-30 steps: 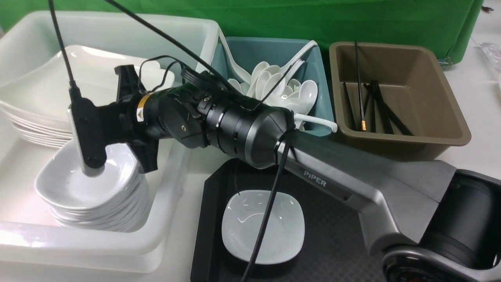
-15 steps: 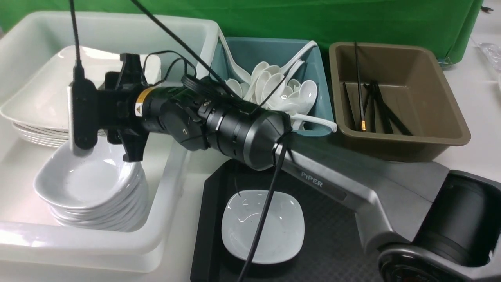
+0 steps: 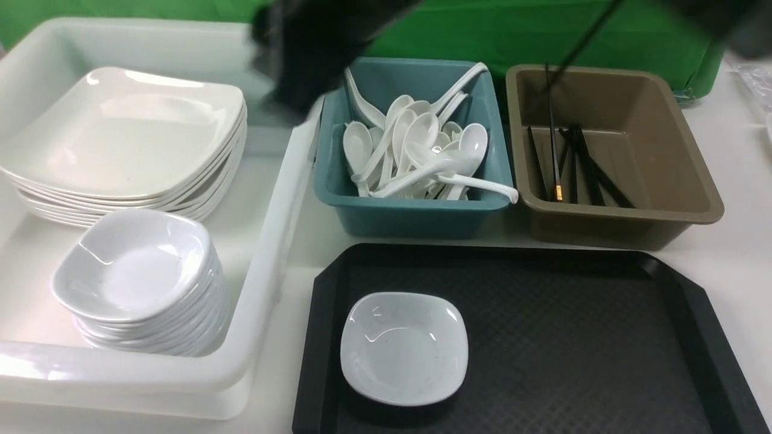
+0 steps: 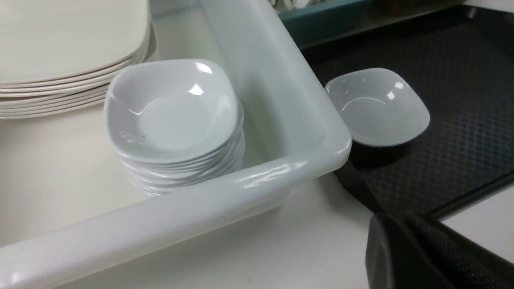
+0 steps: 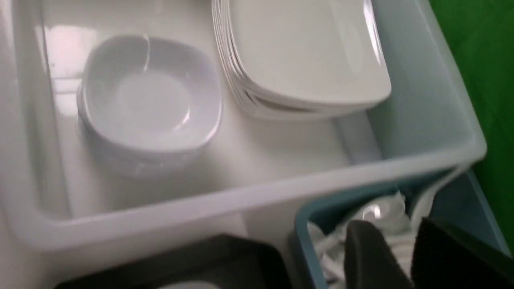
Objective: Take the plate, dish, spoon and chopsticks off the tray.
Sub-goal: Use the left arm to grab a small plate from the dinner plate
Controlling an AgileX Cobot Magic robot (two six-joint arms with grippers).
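Dish [image 3: 404,349] sits on black tray [image 3: 561,337]. Left gripper [image 4: 397,218] shut, empty. Right gripper [image 5: 403,230] has small gap, holds nothing.

On my front view, the dish [image 3: 404,349] sits on the tray [image 3: 543,337], towards its left side. Left of the tray I have the large tub [image 3: 247,325], holding stacked plates [image 3: 126,132] behind stacked dishes [image 3: 139,271]. Behind the tray, the spoon tub [image 3: 416,217] stands left of the chopstick tub [image 3: 663,157].
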